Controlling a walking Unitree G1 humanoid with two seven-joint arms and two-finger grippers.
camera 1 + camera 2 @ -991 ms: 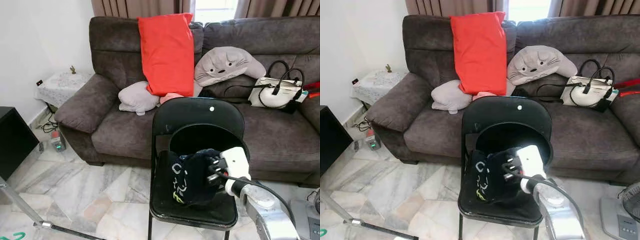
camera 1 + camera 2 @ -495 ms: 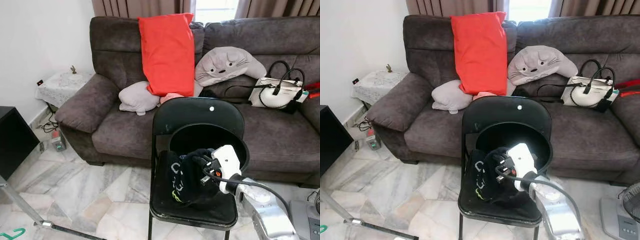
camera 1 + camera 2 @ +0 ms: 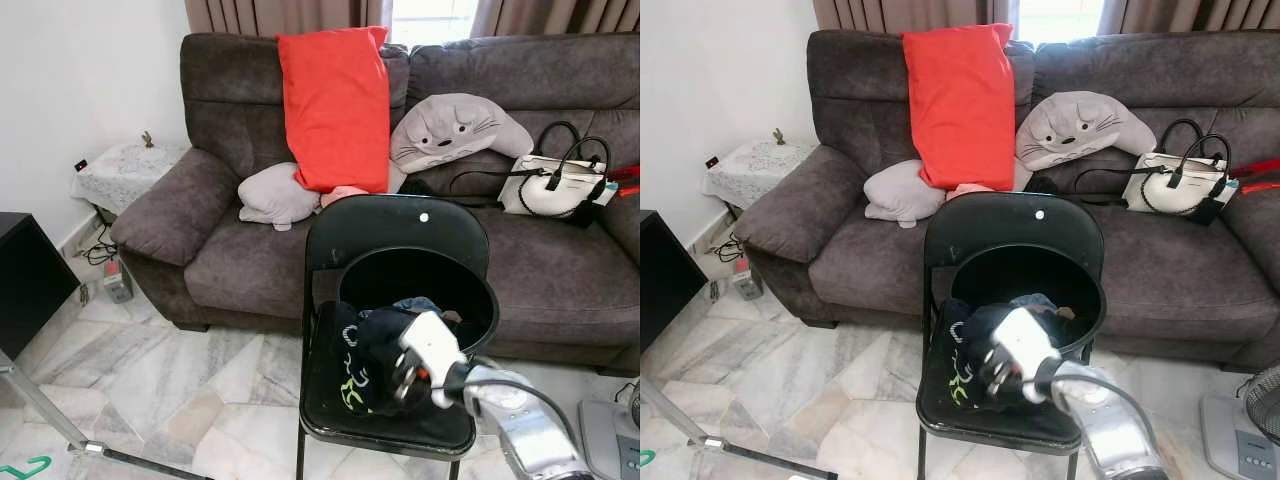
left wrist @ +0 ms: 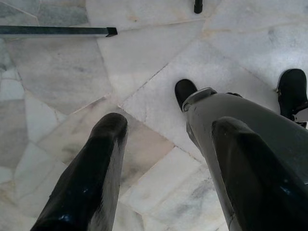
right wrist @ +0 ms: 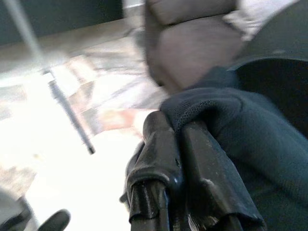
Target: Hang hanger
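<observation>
On the chair [image 3: 390,225] seat, right tool [image 5: 178,139] is pinched closed on dark garment [image 3: 365,350]; hanger itself indiscernible. Risk: cloth slips or drags bucket [image 3: 470,290] over. Left tool [image 4: 166,163] idle, spread.

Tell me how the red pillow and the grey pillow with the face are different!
The red pillow is plain, tall and rectangular, standing upright against the sofa back. The grey pillow is rounded with pointed ends, has a cartoon face, and sits lower and wider. The red one is bright; the grey one is pale. Both rest on the dark sofa behind the black chair.
</observation>
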